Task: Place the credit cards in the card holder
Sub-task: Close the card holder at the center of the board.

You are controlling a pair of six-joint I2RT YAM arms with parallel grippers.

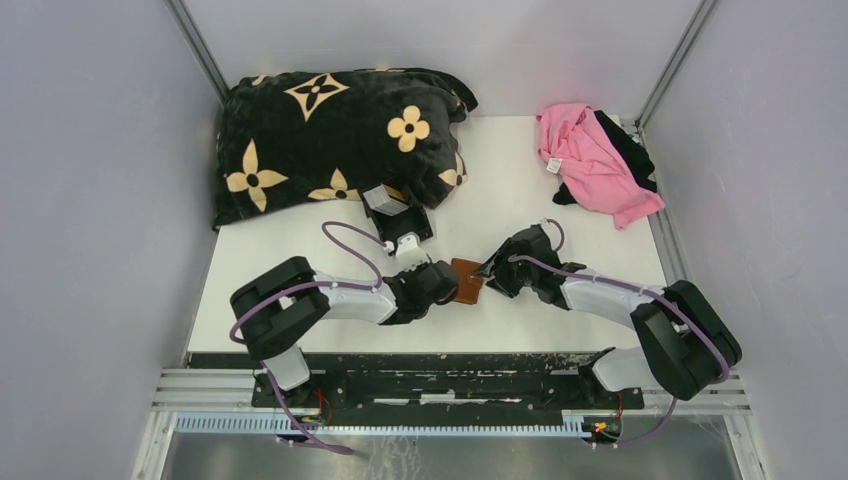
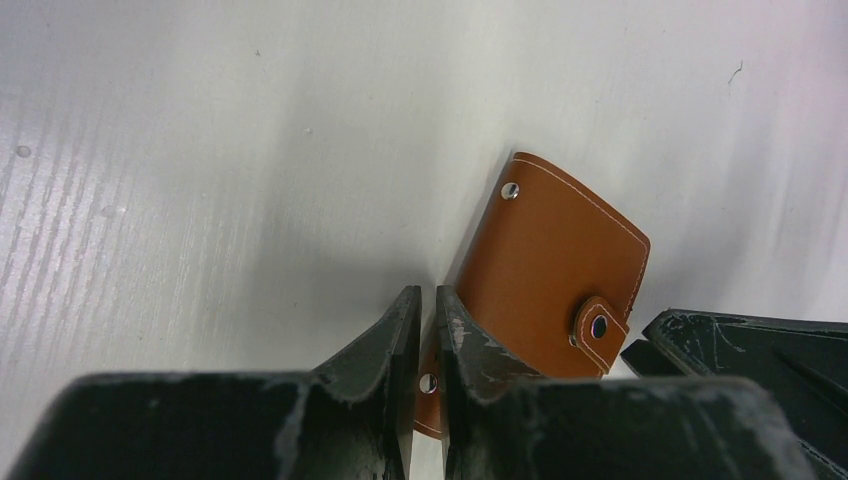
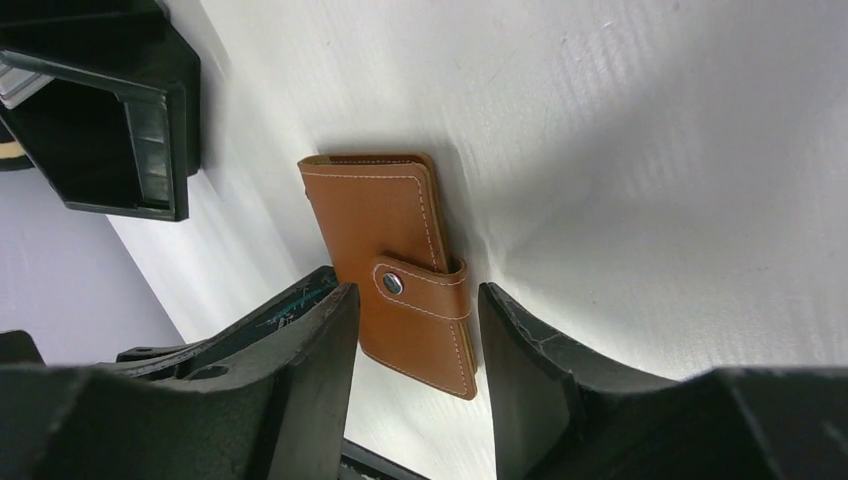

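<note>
Lying closed on the counter (image 1: 540, 180), mid-frame from above, the card holder (image 1: 466, 281) sits between the open fingers of the right claw (image 3: 415, 295). Its long side points away up-frame. The left claw (image 2: 426, 295), almost closed, waits at its other edge.

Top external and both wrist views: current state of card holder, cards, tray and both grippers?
card holder: folded shut, tab snapped, lying flat.
credit cards: pale stack sitting in the black tray.
black tray: open-topped, apart from the holder.
left gripper: nearly shut, tips at the holder's edge, no grip visible.
right gripper: open, fingers straddling the holder's tab end.
</note>
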